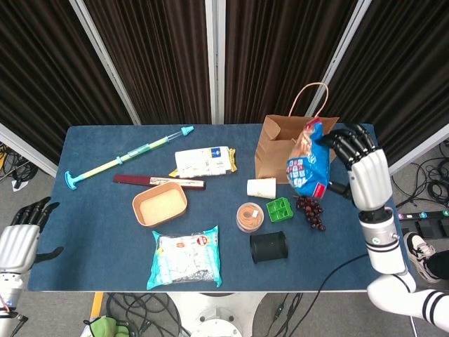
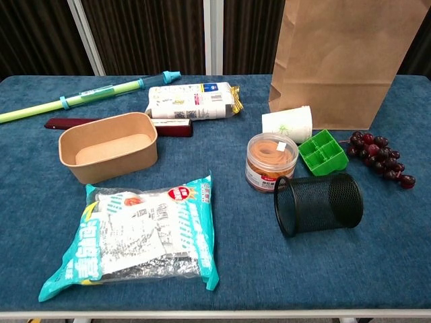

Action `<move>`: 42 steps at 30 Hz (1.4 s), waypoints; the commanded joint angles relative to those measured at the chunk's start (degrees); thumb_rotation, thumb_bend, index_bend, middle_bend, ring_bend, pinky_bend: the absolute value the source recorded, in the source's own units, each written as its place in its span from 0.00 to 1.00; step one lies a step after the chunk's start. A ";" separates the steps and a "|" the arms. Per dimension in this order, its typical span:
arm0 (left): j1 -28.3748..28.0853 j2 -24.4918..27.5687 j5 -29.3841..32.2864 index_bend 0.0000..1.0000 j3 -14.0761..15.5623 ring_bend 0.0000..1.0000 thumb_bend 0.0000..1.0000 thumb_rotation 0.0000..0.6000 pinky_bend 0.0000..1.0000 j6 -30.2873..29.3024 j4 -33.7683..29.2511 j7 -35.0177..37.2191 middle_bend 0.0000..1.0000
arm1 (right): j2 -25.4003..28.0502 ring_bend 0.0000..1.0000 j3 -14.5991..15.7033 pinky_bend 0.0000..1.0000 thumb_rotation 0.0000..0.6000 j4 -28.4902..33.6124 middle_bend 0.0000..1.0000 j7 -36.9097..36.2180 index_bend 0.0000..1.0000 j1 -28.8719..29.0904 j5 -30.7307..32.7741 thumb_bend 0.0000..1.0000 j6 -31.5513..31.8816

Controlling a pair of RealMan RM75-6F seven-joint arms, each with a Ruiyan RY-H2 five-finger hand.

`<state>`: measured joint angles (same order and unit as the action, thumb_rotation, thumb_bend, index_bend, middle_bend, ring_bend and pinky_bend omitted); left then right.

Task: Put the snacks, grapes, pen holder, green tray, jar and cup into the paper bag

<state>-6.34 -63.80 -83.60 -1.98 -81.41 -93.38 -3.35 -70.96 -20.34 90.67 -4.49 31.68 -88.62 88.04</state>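
My right hand (image 1: 359, 160) grips a blue snack bag (image 1: 307, 163) and holds it in the air at the paper bag's (image 1: 287, 151) open mouth; neither shows in the chest view. On the table lie the grapes (image 1: 311, 211) (image 2: 378, 157), green tray (image 1: 278, 209) (image 2: 322, 152), tipped paper cup (image 1: 262, 188) (image 2: 288, 124), orange-lidded jar (image 1: 250, 216) (image 2: 271, 161) and black mesh pen holder (image 1: 270, 247) (image 2: 318, 204) on its side. A large teal snack pack (image 1: 185, 257) (image 2: 135, 238) lies near the front edge. My left hand (image 1: 18, 241) hangs off the table's left side, fingers apart, empty.
A tan paper bowl (image 1: 160, 203) (image 2: 108, 146), white-and-yellow snack pack (image 1: 203, 161) (image 2: 192, 100), dark red chopstick case (image 1: 158, 182) and long teal-green stick (image 1: 126, 158) (image 2: 87, 94) occupy the left half. The paper bag (image 2: 343, 60) stands upright at the back right.
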 commanded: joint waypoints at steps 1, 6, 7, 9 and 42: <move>-0.04 -0.03 -0.09 0.20 0.05 0.13 0.04 1.00 0.14 0.04 0.07 0.08 0.17 | 4.16 0.30 -5.17 0.21 1.00 4.71 0.58 2.63 0.77 2.61 10.41 0.44 -7.80; -0.19 -0.31 0.00 0.20 0.17 0.13 0.04 1.00 0.14 0.45 0.34 0.24 0.17 | 4.01 0.31 -8.08 0.24 1.00 2.77 0.58 5.23 0.76 5.66 23.03 0.44 -16.17; -0.23 -0.35 0.01 0.20 0.20 0.13 0.04 1.00 0.14 0.57 0.38 0.29 0.17 | 3.86 0.31 -8.45 0.27 1.00 2.45 0.58 5.69 0.76 6.19 25.36 0.44 -17.65; -0.32 -0.42 0.08 0.20 0.28 0.13 0.04 1.00 0.14 0.86 0.50 0.39 0.17 | 3.40 0.31 -9.13 0.33 1.00 1.95 0.58 6.95 0.75 7.28 30.60 0.44 -20.55; -0.82 -1.16 0.66 0.20 0.86 0.13 0.04 1.00 0.14 2.61 1.33 0.97 0.17 | 2.46 0.12 -10.21 0.31 1.00 -0.57 0.26 2.56 0.06 12.18 51.38 0.20 -37.80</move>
<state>-7.15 -64.95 -82.94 -1.12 -78.81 -92.04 -2.37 -68.81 -30.65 90.03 -1.49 44.02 -37.10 50.62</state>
